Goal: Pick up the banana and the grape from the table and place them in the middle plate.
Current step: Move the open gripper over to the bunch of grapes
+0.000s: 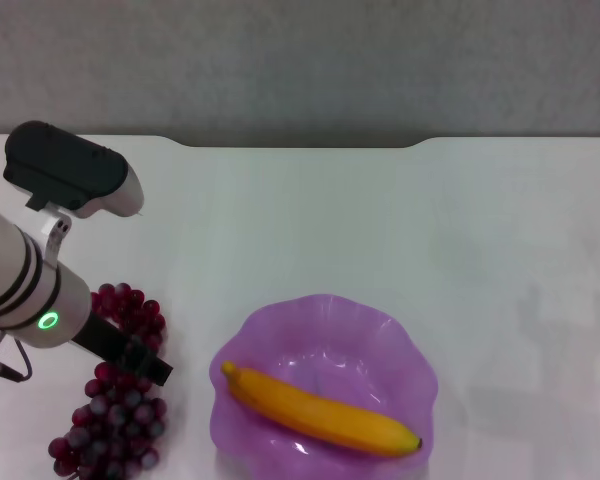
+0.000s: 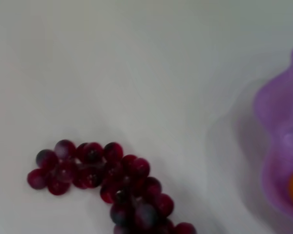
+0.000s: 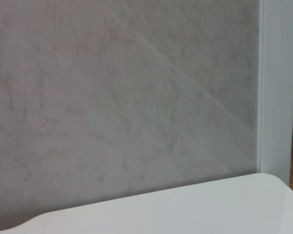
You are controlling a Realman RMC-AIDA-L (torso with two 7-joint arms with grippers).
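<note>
The banana [image 1: 320,411] already lies inside the middle plate [image 1: 400,335], slanting across its bowl, so that half of the task looks done. The grape [image 1: 120,400] is still on the white counter [image 1: 380,220], just to the left of the plate and apart from its scalloped rim. The left gripper [image 1: 130,355] hangs over the bunch, its dark end over the grapes about midway along; whether its jaws are released or clenched I cannot tell. In the left wrist view the bunch [image 2: 107,183] lies loose on the bare surface. The step in hand seems to be the approach to the grape; next, the arm likely needs to descend, centre on the bunch and close on it. The right gripper is out of sight, its camera facing the wall
</note>
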